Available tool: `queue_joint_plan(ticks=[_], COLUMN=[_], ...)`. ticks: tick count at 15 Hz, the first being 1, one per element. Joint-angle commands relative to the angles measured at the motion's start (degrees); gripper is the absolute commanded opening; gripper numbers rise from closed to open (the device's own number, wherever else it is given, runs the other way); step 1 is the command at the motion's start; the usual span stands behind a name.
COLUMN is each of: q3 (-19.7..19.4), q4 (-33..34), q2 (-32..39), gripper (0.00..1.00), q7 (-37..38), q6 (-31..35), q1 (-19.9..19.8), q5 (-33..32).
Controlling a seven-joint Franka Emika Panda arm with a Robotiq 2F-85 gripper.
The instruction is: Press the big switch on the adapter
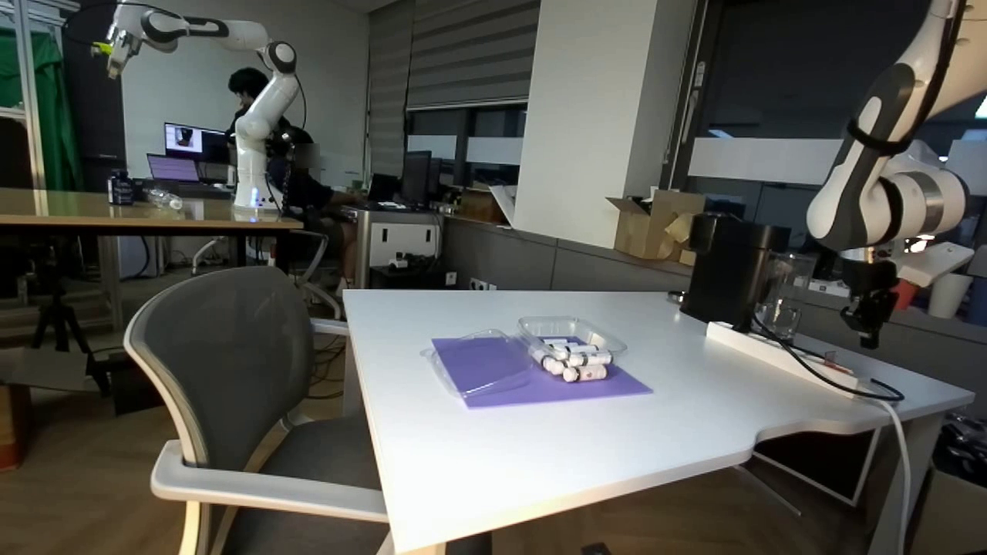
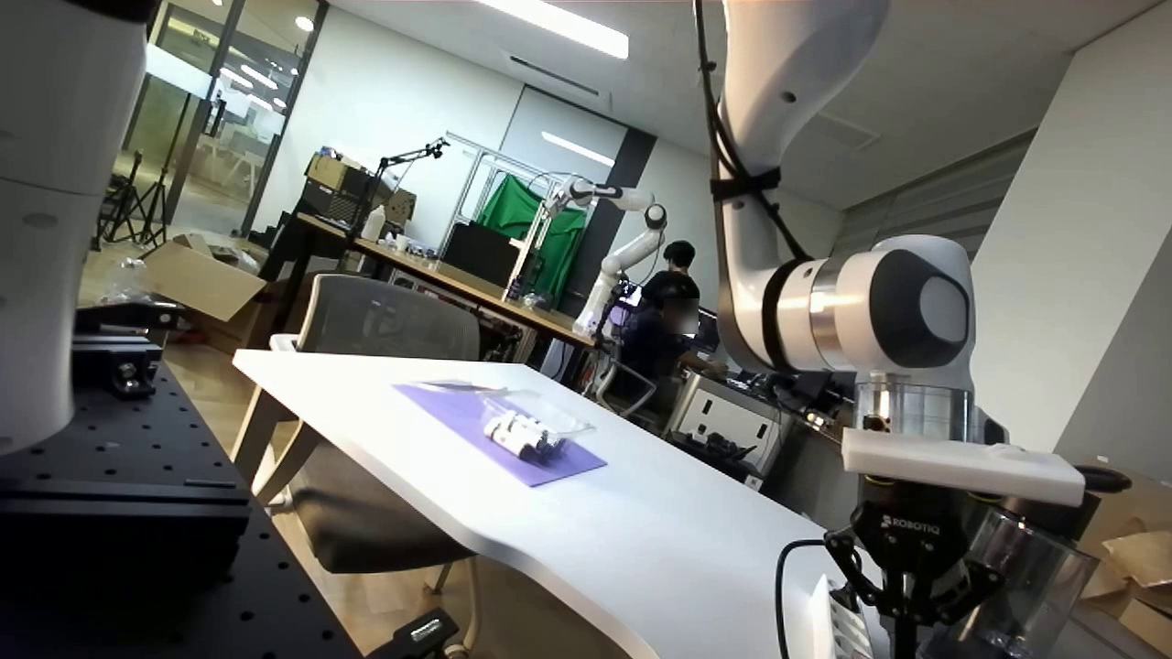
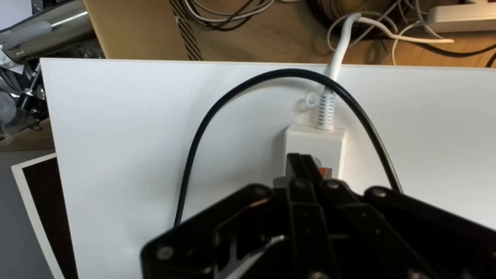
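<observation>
The adapter is a white power strip along the table's edge, also in an exterior view and the wrist view. Its big red-orange switch sits near the cord end. In the wrist view the switch is partly hidden behind the fingers. My gripper points down above the cord end of the strip, apart from it. In the wrist view the fingertips are together with nothing between them, overlapping the strip just left of the switch. The gripper also shows in an exterior view, its tips near the frame bottom.
A black cable loops around the strip's end. A white cord leaves the strip. A black machine and a clear jug stand beside the strip. A clear tray with white bottles sits on a purple mat.
</observation>
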Motion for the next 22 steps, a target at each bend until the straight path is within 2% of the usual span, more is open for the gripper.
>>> queue_joint_plan(ticks=[1, 10, 15, 22], q3=[0.9, 1.0, 1.9, 3.5], q4=[1.2, 2.5, 2.6, 2.7], q2=[0.5, 1.8, 3.5, 5.4], gripper=[0.00, 0.00, 0.00, 0.00], q7=[0.9, 1.0, 0.1, -0.9], q6=[-1.0, -0.6, 4.1, 7.0], q1=[-1.0, -1.1, -2.0, -3.3], q5=[-1.4, -1.6, -1.8, -2.2])
